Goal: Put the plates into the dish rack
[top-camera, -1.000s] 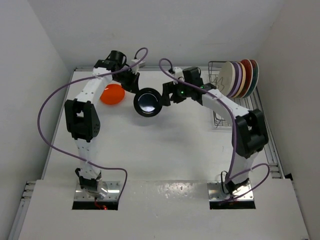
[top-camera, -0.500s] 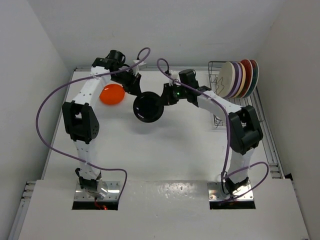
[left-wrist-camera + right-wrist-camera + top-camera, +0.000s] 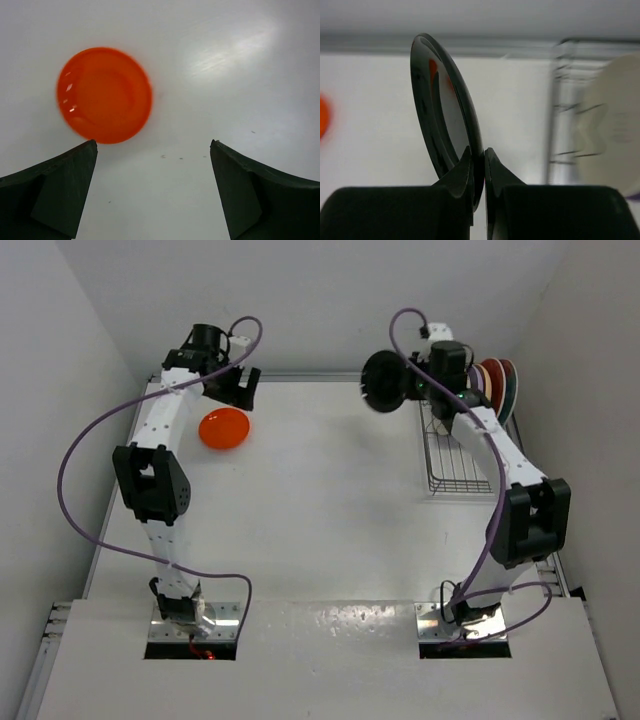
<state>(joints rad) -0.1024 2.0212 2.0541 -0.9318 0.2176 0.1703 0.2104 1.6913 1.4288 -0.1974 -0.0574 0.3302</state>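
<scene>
- While the right gripper [image 3: 479, 152] pinches the black plate [image 3: 442, 110] by its rim, edge-up, it hangs just beside the dish rack [image 3: 455, 465].
- Several racked plates [image 3: 497, 380] stand at its far end; by my count two remain, black and orange.
- Meanwhile the left gripper [image 3: 152, 145] gapes wide above the orange plate [image 3: 104, 95], which lies flat on the table [image 3: 320, 520].
- Nothing looks to block either path.

- We see two white arms [image 3: 160, 435] with boxy black joints [image 3: 148, 485].
- Purple cables [image 3: 62, 480] loop along each one.
- We note dark, wedge-shaped fingers [image 3: 55, 195].
</scene>
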